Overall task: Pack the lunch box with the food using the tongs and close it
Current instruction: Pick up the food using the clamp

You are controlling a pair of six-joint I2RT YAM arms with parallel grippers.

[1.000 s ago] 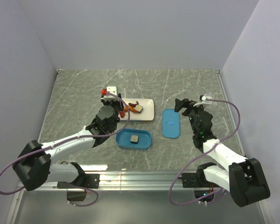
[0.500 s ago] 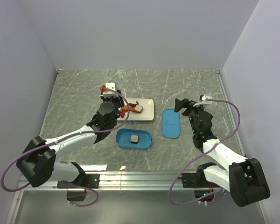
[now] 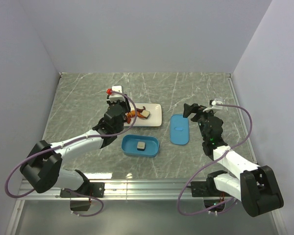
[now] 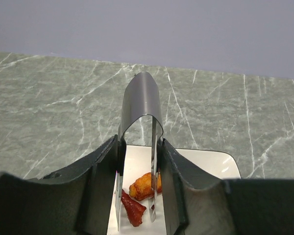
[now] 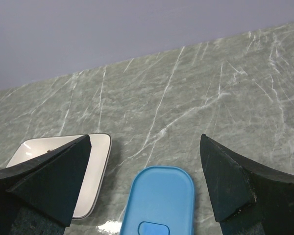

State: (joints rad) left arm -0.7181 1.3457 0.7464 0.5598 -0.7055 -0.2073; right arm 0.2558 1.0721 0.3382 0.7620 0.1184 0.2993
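- Lunch box sits open on the table, just nearer us than the white plate, one whitish cube inside; its lid lies beside it to the right.
- Our left hand is clamped on the tongs, which we cannot make out from above.
- Between their legs, an orange piece and a dark red piece lie on the plate.
- Our right hand gapes wide, gripping nothing; its view cuts off the lid's near end.

Lid right of lunch box
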